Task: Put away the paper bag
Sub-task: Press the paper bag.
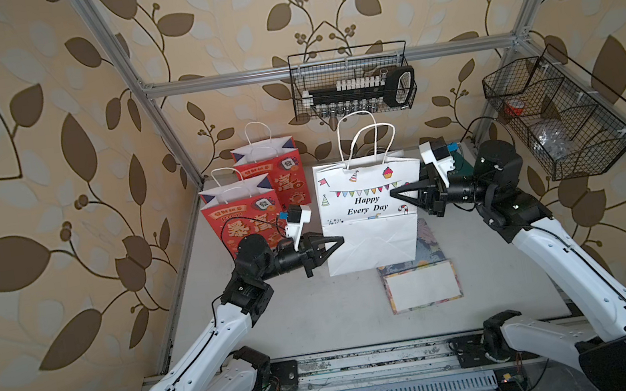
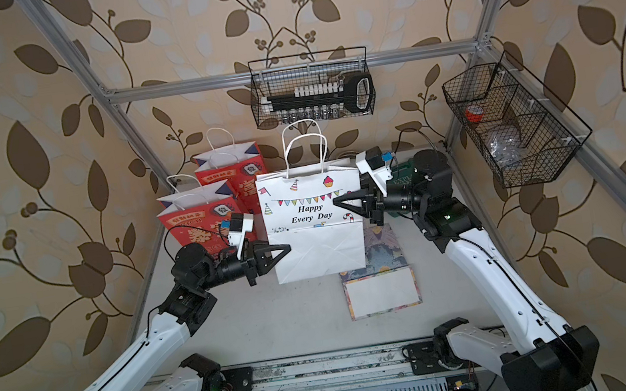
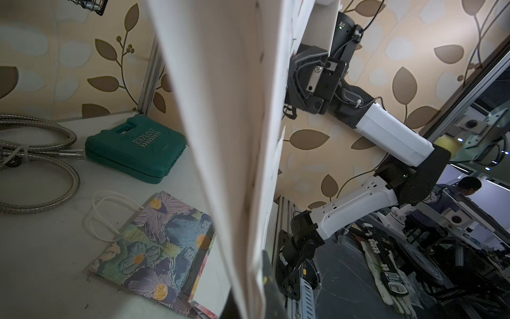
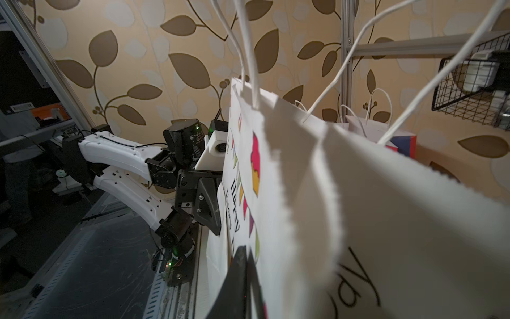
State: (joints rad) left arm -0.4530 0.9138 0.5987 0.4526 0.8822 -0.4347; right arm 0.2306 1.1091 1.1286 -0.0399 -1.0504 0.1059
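So the white paper bag [image 1: 371,234] is flattened and held upright over the middle of the worktop [image 1: 321,317], nearer the back edge. Left gripper [image 1: 338,240] is pinching its left edge low down, and right gripper [image 1: 395,193] is pinching the right edge higher up. A floral bag [image 1: 422,287] lies flat just beside it.

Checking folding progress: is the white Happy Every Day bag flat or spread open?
Flat: the white bag has its base folded against its face in both top views, and looks thin edge-on in the left wrist view.
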